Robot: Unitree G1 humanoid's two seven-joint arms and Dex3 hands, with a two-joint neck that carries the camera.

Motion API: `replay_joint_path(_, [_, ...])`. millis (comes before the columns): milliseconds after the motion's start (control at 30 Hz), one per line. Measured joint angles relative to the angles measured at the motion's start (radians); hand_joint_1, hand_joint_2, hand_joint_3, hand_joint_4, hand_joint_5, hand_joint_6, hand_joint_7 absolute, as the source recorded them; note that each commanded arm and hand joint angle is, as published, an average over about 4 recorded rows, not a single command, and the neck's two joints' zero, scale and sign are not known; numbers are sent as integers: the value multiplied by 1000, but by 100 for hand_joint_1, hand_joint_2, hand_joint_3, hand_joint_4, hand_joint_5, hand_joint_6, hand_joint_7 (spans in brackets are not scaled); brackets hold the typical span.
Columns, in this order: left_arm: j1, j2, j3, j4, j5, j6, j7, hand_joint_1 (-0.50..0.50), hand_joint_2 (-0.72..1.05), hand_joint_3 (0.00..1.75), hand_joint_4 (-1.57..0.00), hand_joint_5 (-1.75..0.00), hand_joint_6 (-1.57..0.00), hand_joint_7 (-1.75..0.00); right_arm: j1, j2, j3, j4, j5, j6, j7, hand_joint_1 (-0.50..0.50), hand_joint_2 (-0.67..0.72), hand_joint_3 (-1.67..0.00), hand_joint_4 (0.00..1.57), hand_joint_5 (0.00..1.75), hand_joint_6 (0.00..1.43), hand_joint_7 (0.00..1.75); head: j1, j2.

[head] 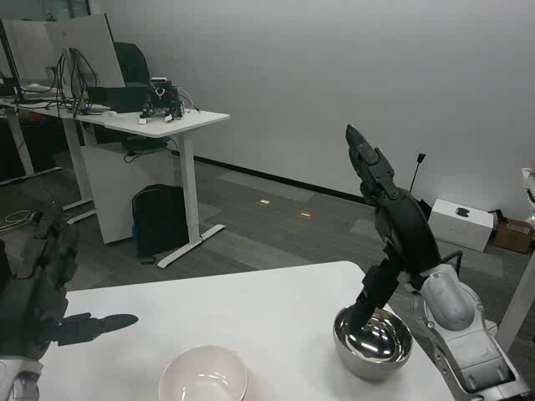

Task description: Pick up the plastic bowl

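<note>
- Nearest to me, at the front edge of the white table, stands the plastic bowl. It is pale, whitish with a little pink, upright and open upward, and cut off partly by the lower border of the view. No hand touches it.
- Inside the plastic bowl I see nothing; it looks empty.
- I judge this bowl to be light and fairly stiff, with a smooth wall that may slip. It can slide away on the table if I push it from one side only. The rim seems the best place to take hold, thumb inside and fingers outside, or else I cup it from below.
- My left hand is at the left, low over the table and apart from the plastic bowl. Its fingers point up, only the thumb is stretched out toward the bowl, and it holds nothing.
- My right hand is further right. The fingers point up, spread, and only the thumb points down, in front of the metal bowl as I see it.
- The metal bowl is shiny, and I see nothing in it.
- Far behind stands a desk with monitors.
</note>
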Motion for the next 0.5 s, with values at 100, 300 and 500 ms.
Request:
replay_joint_path(100, [7,-7,-49,1,0,-95,115,-50,43,2,0,0,0,0,-50,2,96,116,28,-90,-22,-48,66,0,0,0,0,0,141,-76])
replay_joint_path(300, [12,-46,-144,-17,3,-297,304,-50,43,0,0,0,0,0,-113,28,296,325,73,-223,-47,-46,66,0,0,0,0,0,142,-75])
replay_joint_path(500, [15,-44,-143,-17,1,-298,312,-50,43,0,0,0,0,0,-119,26,296,326,81,-231,-50,-46,66,0,0,0,0,0,138,-78])
